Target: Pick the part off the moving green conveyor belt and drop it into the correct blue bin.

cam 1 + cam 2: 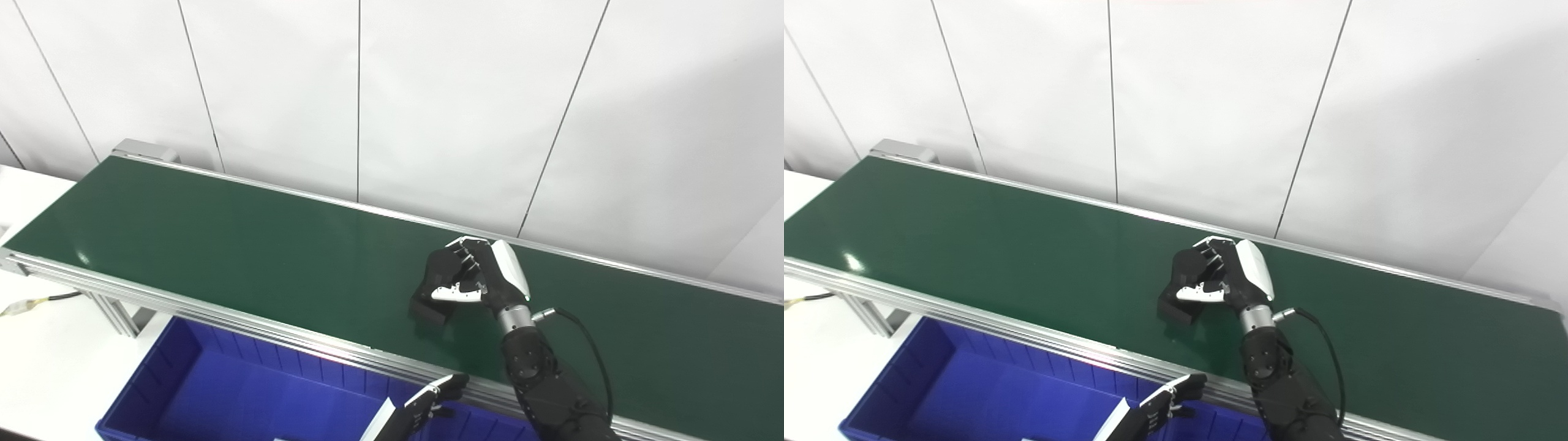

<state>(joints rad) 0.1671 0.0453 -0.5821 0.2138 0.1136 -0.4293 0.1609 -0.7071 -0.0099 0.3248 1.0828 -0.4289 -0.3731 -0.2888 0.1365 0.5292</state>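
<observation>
White wall panels back the green conveyor belt (245, 245), where I see my right hand (471, 275) curled around a black part (432, 303) that rests on the belt surface. My left hand (429, 401) hangs with loosely bent fingers, holding nothing, over the blue bin (202, 380) below the belt's near rail.

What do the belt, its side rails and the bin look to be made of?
Belt: smooth green rubber or PVC, judging by its soft sheen. Rails: brushed, grooved metal, likely aluminium. Bin: glossy blue moulded plastic with ribbed walls.
</observation>
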